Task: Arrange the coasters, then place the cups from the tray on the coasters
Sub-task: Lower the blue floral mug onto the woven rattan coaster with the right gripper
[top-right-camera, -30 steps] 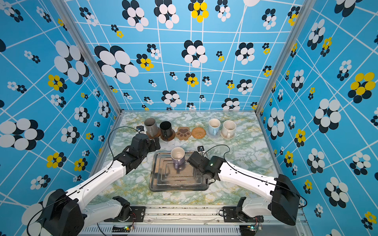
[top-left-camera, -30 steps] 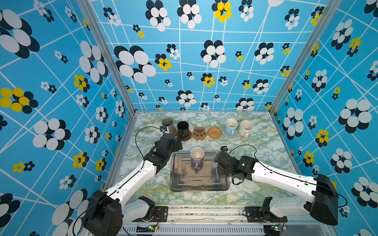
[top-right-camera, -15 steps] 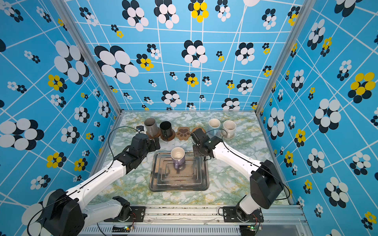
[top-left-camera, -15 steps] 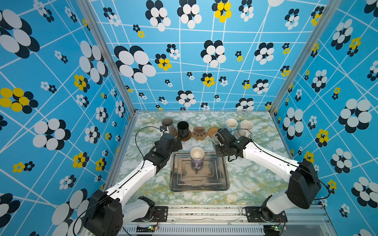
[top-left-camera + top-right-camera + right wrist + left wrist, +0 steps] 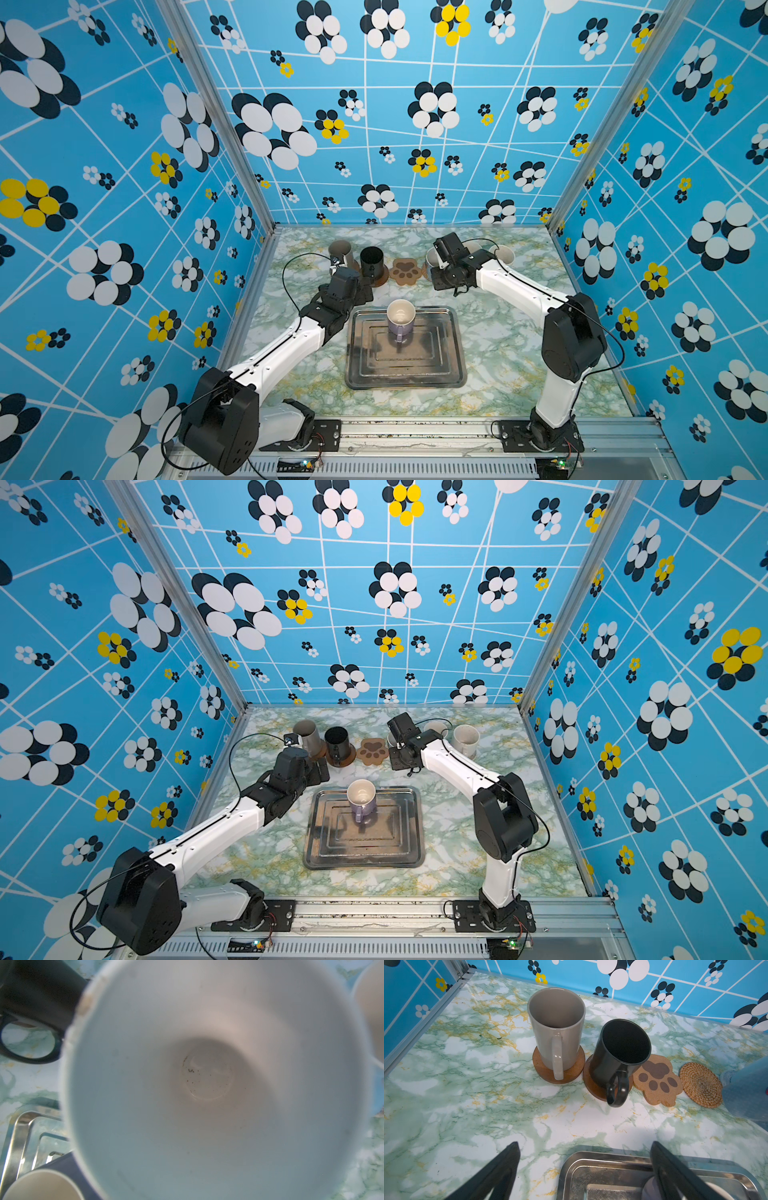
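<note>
While four cups (image 5: 556,1028) look seated, two remain.
Right gripper (image 5: 441,266) clamps light blue mug (image 5: 207,1076) at rattan coaster (image 5: 700,1084), 1 o'clock of tray (image 5: 453,365); lavender mug (image 5: 401,322) waits inside at 12; my left gripper (image 5: 584,1147) gapes empty.

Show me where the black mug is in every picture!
In a top view: the black mug is at the back, left of middle, beyond the metal tray.
In a top view: the black mug is beside the paw-print coaster.
Left wrist view: it is between the tall grey mug and the paw-print coaster.
Right wrist view: its side and handle peek out behind the pale blue mug.
Shared landmark: the metal tray, in all four.
</note>
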You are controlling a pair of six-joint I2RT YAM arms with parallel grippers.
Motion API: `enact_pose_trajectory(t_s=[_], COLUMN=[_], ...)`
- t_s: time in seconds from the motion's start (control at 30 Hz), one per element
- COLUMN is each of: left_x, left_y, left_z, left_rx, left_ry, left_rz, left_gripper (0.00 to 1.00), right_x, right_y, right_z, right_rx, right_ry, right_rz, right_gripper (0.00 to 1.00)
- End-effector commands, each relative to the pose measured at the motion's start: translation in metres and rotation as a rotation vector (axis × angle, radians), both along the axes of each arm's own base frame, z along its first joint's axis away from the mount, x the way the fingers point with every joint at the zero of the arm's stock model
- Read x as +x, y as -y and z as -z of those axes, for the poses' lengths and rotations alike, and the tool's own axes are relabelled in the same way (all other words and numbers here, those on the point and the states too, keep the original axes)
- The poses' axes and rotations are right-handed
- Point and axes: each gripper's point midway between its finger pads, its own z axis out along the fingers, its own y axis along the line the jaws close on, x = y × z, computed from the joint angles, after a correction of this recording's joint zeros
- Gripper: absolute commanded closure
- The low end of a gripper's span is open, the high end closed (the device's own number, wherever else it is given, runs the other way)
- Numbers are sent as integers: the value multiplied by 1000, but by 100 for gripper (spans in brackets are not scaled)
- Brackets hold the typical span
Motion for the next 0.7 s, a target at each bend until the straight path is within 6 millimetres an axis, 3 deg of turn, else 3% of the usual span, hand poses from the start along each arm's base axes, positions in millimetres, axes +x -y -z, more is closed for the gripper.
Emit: enact_pose_trajectory(t_s=[0.0, 0.33, 0.67], left_x=[9, 10, 11], left_y=[1, 1, 3], left_z=[-14, -16, -17], left_rx=[-19, -20, -26], left_ry=[39, 48, 51], left_rz=[-1, 2, 5], left_gripper=[1, 2, 2], right_x=[26, 58, 70], right_y=[-6, -4, 5], right_z=[-17, -5, 12], right_rx=[27, 20, 13], right_ry=[69, 66, 48], right_rz=[-15, 6, 35], right_gripper=[100, 100, 100])
